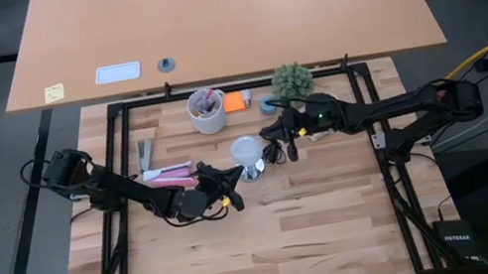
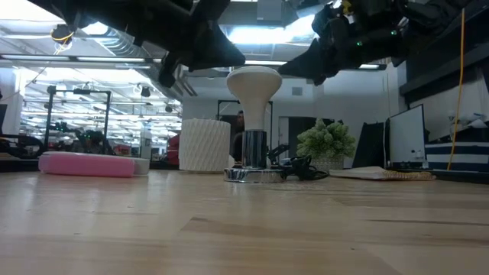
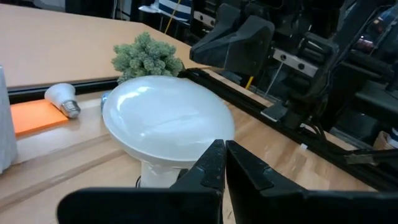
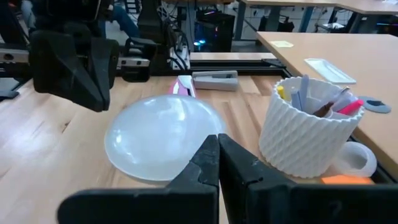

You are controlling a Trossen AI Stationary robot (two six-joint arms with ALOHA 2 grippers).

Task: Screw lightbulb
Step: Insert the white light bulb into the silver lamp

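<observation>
I see the lightbulb [image 1: 244,148] standing upright near the middle of the table, its neck seated in the silvery round fitting [image 2: 252,174] with the black cord [image 2: 299,169] trailing off beside it. Whether the thread is fully home I cannot tell; from the low view the bulb looks straight, not leaning. My left gripper [image 1: 233,202] sits just beside the bulb on the near-left, fingers pinched together and holding nothing; its wrist view shows the closed tips in front of the white dome without touching it. My right gripper [image 1: 276,132] hangs just beside the bulb on the opposite side, jaws likewise pressed shut and empty. The low view puts both heads above the dome's level, flanking it. Risks as I judge them: with both sets of jaws closed, any descent onto the dome would push rather than grasp, and the fitting looks light and unanchored, so a nudge could slide or tip the whole assembly. The cord could snag a finger on the right side. If I turn the bulb without holding the base, the fitting may simply spin with it. The white cup [image 1: 207,111] of pens stands behind the bulb, close enough that a wide right-arm swing could clip it. A second small bulb [image 3: 61,97] lies by the orange pad [image 1: 235,101], well clear.
</observation>
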